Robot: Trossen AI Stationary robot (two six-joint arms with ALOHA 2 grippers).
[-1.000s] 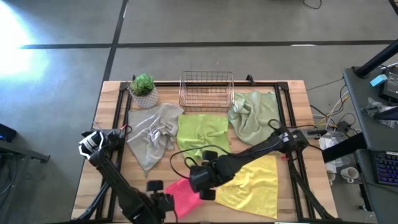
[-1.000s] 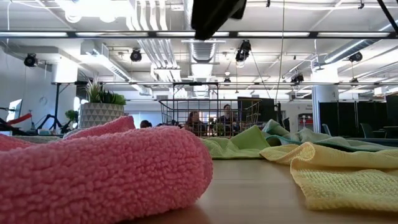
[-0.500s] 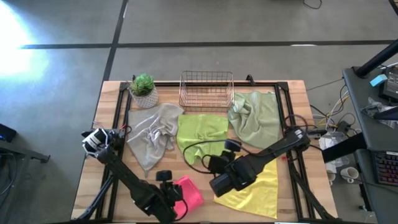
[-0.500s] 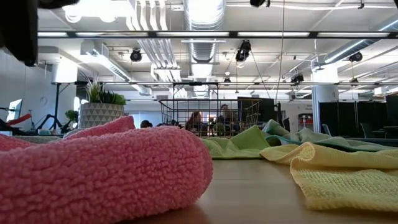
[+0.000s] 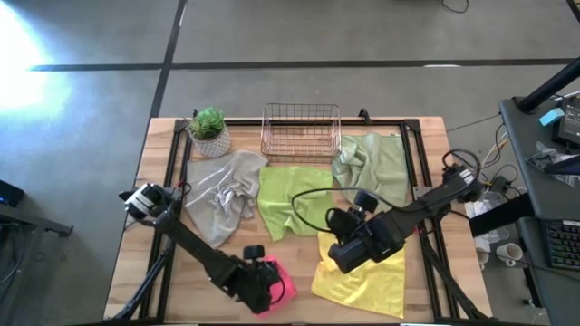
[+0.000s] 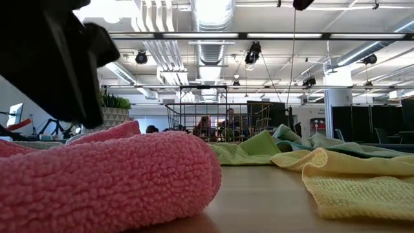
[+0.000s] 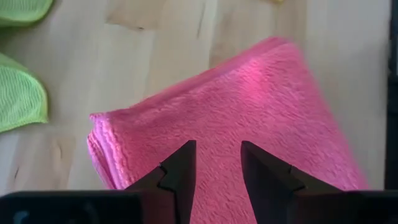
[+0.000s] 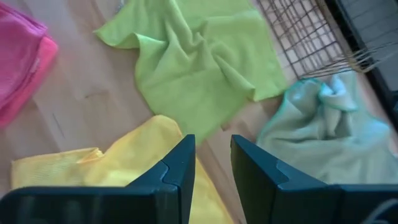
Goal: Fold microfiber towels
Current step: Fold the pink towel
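Observation:
The hot pink towel (image 5: pixel 279 282) lies folded on the table near its front edge; it also shows in the left wrist view (image 7: pixel 249 106) and the low view (image 6: pixel 110 181). My left gripper (image 7: pixel 218 168) is open, fingers pointing down just above the towel. My right gripper (image 8: pixel 212 162) is open and empty above the far edge of the spread yellow towel (image 5: pixel 367 272). The lime green towel (image 5: pixel 294 195), the pale sage towel (image 5: pixel 372 167) and the grey towel (image 5: pixel 222 195) lie rumpled across the table's middle.
A copper wire basket (image 5: pixel 301 129) stands at the far edge, with a potted plant (image 5: pixel 209 131) to its left. A black frame (image 5: pixel 420 172) runs along the table's sides. People show in the room behind the table in the low view.
My right gripper has gone from beside the pink towel toward the table's right edge and now stands over the yellow towel. My left gripper has gone toward the right, over the pink towel. The pink towel has kept still.

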